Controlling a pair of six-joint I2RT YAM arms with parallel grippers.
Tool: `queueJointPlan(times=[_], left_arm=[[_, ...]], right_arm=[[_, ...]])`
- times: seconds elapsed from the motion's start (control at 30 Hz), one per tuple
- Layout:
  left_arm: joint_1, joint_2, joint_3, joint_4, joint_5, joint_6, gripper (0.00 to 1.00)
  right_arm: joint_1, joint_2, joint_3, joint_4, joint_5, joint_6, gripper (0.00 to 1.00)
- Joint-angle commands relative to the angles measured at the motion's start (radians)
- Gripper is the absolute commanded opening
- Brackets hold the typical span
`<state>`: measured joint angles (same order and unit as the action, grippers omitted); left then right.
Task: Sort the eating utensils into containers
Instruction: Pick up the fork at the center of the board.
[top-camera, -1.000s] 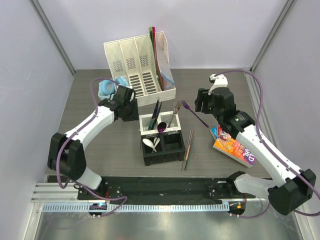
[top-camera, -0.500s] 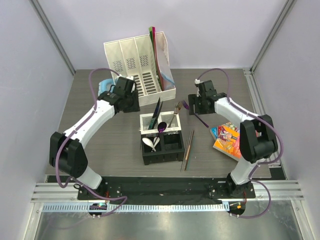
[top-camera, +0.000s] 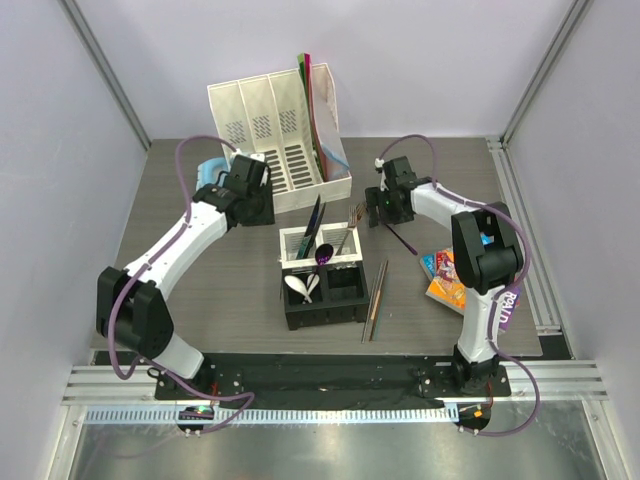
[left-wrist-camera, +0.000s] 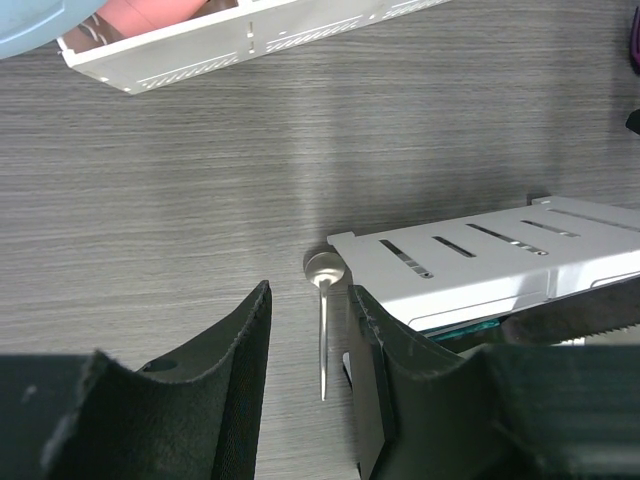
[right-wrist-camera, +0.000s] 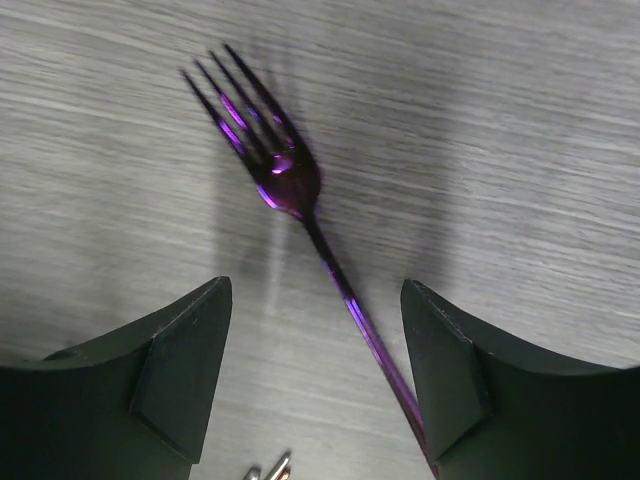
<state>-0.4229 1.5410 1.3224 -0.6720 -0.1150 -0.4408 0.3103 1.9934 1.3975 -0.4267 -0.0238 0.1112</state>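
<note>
The containers are a four-cell caddy (top-camera: 322, 300) at mid-table. A black cell holds a purple spoon; the white cells (left-wrist-camera: 480, 262) hold a metal fork (top-camera: 349, 224) and black pieces (top-camera: 313, 214). White soup spoons (top-camera: 303, 288) lie in a black cell. My left gripper (left-wrist-camera: 308, 300) is open just left of the caddy, high above a thin metal spoon (left-wrist-camera: 323, 330) that lies on the table. My right gripper (right-wrist-camera: 317, 290) is open low over the purple fork (right-wrist-camera: 290, 180), whose handle runs between the fingers without touching them. Brown chopsticks (top-camera: 377, 298) lie right of the caddy.
A tall white file organiser (top-camera: 275, 130) stands at the back, with blue headphones (top-camera: 210, 172) to its left. A colourful book (top-camera: 452, 282) lies at the right, partly under the right arm. The fork's handle (top-camera: 404, 240) points toward the book.
My right gripper has come down to sit over the purple fork. My left gripper has shifted slightly toward the back. Both stay open; nothing was picked up.
</note>
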Motion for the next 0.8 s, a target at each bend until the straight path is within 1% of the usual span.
queueJointPlan(times=[0.0,0.1,0.23,0.3,0.33,0.4,0.47,0.5,0.57,0.6,0.67,0.7,0.73,0.77], left_arm=[[0.007,-0.044,-0.008,-0.003,-0.029,0.017,0.37],[0.007,-0.044,-0.012,-0.003,-0.031,0.016,0.37],[0.009,-0.053,-0.025,-0.005,-0.038,0.016,0.37],[0.009,-0.055,-0.029,-0.005,-0.041,0.014,0.37],[0.009,-0.058,-0.032,-0.005,-0.043,0.014,0.37],[0.009,-0.061,-0.034,-0.005,-0.048,0.013,0.37],[0.01,-0.064,-0.035,-0.005,-0.048,0.01,0.37],[0.009,-0.061,-0.038,-0.006,-0.048,0.01,0.37],[0.009,-0.062,-0.04,-0.006,-0.048,0.005,0.37],[0.01,-0.062,-0.041,-0.005,-0.045,0.004,0.37],[0.01,-0.067,-0.04,-0.008,-0.045,0.002,0.37],[0.009,-0.068,-0.038,-0.008,-0.048,0.002,0.37],[0.009,-0.073,-0.04,-0.006,-0.049,0.002,0.37],[0.009,-0.076,-0.045,-0.011,-0.052,0.001,0.37]], right_arm=[[-0.007,0.028,0.046,0.016,0.009,-0.001,0.73],[-0.008,0.045,0.055,0.013,0.015,0.005,0.69],[-0.008,0.047,0.051,-0.004,0.021,0.007,0.59],[-0.01,0.048,0.041,-0.02,0.021,0.001,0.58],[-0.01,0.048,0.037,-0.026,0.021,-0.001,0.53],[-0.01,0.047,0.018,-0.046,0.021,0.001,0.48],[-0.007,0.041,0.003,-0.06,0.021,-0.002,0.37],[-0.005,0.041,-0.011,-0.063,0.021,-0.008,0.33],[0.009,0.041,-0.025,-0.07,0.079,-0.016,0.3],[0.013,0.044,-0.035,-0.075,0.088,-0.021,0.25],[0.019,0.054,-0.037,-0.087,0.107,-0.024,0.2],[0.021,0.059,-0.035,-0.095,0.111,-0.019,0.07],[0.024,0.061,-0.034,-0.106,0.114,-0.01,0.01],[0.024,0.062,-0.029,-0.112,0.128,-0.002,0.01]])
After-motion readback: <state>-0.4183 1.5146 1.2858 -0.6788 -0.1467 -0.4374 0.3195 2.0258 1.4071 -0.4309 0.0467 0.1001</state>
